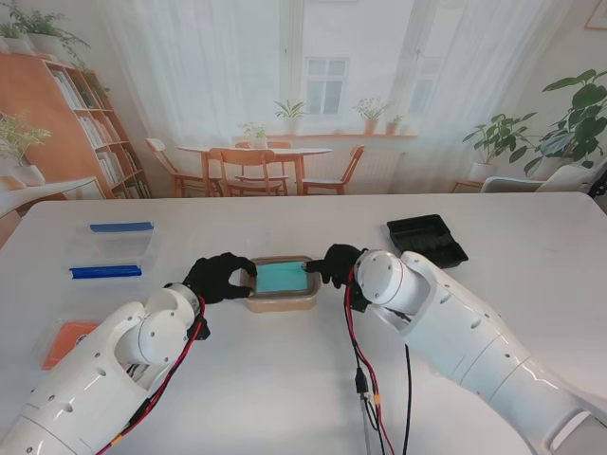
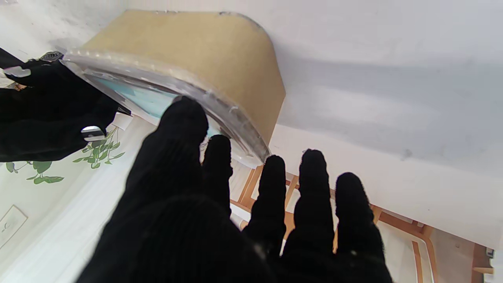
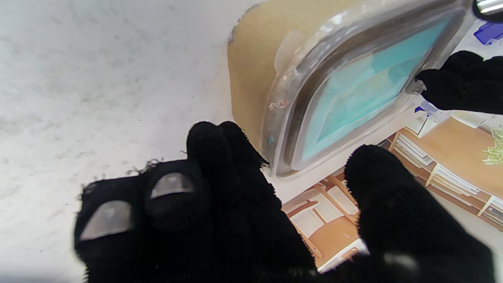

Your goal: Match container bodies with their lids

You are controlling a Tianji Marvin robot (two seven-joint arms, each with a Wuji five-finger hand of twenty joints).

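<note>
Bright, even, diffuse light; soft shadows on white surface (image 1: 285, 379). Wrist views: near fingers (image 3: 106, 220) blurred, edges stretched.

Tan container (image 1: 283, 302), teal inside; black tray (image 1: 428, 240); blue-edged clear box (image 1: 111, 251); white table (image 1: 285, 389).

my stand camera looks down from above my shoulders across the white desk (image 1: 285, 398). each wrist camera peers along my fingers, upside down, very close. all three share the tan container (image 1: 282, 302) (image 2: 204, 59) (image 3: 251, 78) at mid-desk.
</note>
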